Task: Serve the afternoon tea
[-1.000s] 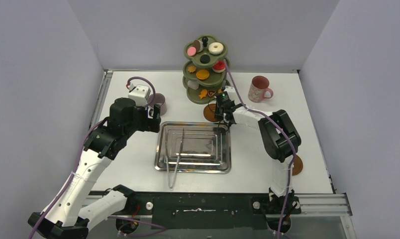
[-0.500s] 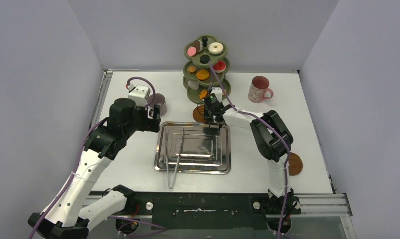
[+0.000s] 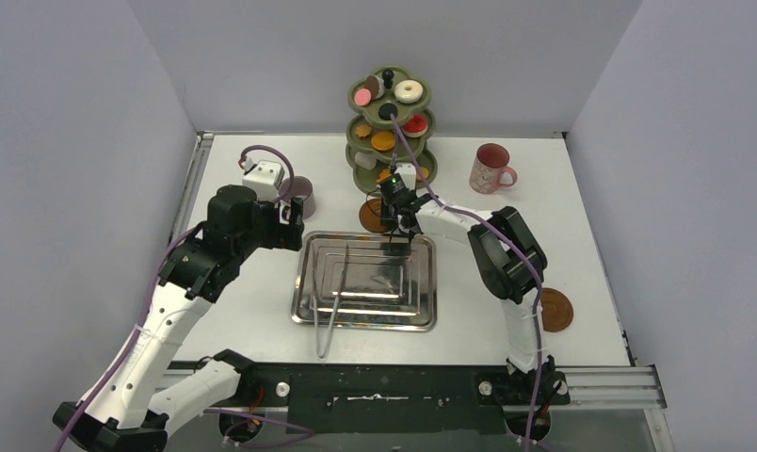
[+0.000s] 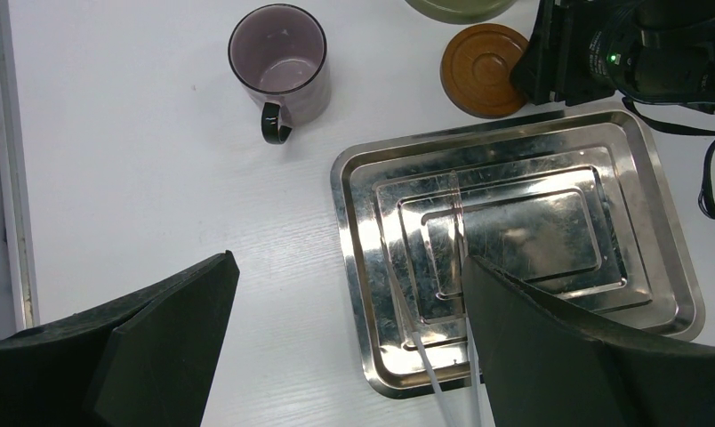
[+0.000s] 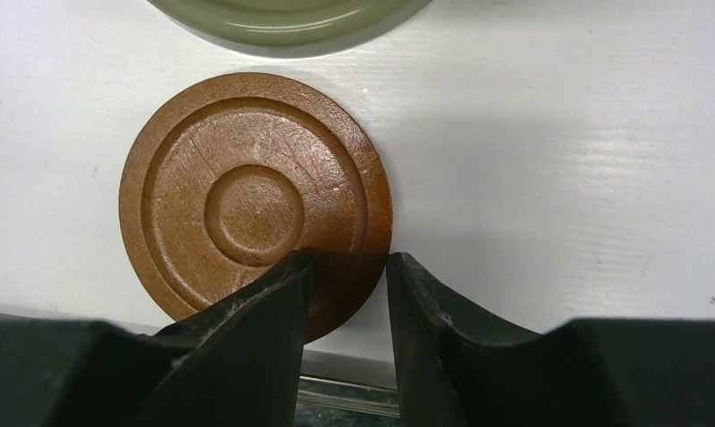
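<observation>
Step in hand, as judged: setting out a coaster point(image 5: 247, 196) ahead of a mug. Right gripper point(image 5: 345, 267) sits just beyond the far rim of the steel tray point(image 3: 365, 324). Its jaws are drawn close and straddle the coaster's near rim, one finger on the disc and the other just outside its edge; this reads as a pinch on that rim. Coaster lies flat on the table between the tray's far rim and the foot of the olive-green stand point(image 5: 287, 18), just beside both. Left gripper point(image 4: 345, 262) hovers by the tray's far-left corner, jaws wide apart, holding nothing. Mauve mug point(image 4: 278, 55) stands upright beyond that same corner. Pink mug point(image 3: 491, 168) stands well beyond the tray's far-right corner, and a second coaster point(image 3: 555, 309) lies off its right side. Toy sweets point(image 3: 384, 141) sit on the stand's tiers. Next move likely calls for releasing the coaster flat and lifting the right gripper straight clear. After that a mug goes squarely onto the disc; the mauve one is nearest.
</observation>
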Controlling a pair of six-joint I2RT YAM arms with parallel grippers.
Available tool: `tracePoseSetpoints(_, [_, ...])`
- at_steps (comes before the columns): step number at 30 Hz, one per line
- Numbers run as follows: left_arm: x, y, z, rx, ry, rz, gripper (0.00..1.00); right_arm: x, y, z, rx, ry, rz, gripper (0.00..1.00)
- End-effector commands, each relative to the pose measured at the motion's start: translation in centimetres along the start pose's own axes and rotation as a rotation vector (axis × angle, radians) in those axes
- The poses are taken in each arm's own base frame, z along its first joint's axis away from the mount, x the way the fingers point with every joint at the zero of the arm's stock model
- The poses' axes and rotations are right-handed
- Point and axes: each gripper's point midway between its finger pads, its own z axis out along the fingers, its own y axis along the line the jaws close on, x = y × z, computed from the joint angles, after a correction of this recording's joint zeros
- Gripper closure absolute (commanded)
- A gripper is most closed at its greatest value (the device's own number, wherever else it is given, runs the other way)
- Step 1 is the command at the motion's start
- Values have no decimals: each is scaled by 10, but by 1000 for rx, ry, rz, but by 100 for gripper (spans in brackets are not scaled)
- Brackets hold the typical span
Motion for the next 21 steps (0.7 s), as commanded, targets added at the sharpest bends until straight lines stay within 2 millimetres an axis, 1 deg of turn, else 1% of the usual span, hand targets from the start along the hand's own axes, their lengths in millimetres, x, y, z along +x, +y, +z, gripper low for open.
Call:
tracePoseSetpoints(1, [-18,1,-4,2,-76,-8,3,-11,9,1,3,-20,21,62])
tracePoseSetpoints(8, [-19,0,-4,2,-77,-8,3,-30,12,-12,-1,-51,26,57])
tracePoseSetpoints(11, [-18,0,-4,2,-74,-8,3,-37,12,-24,-14,-64,35,51])
tracePoseSetpoints(14, [-18,0,-4,4,-75,-8,3,-40,11,-38,-29,-70,52,47])
tracePoseSetpoints(17, [-18,1,-4,1,-75,-8,3,-41,5,-54,-34,-71,67,42])
tracePoseSetpoints(21, [-17,-1,-2,7,-69,-14,3,-37,-13,-79,-18,-62,87,41])
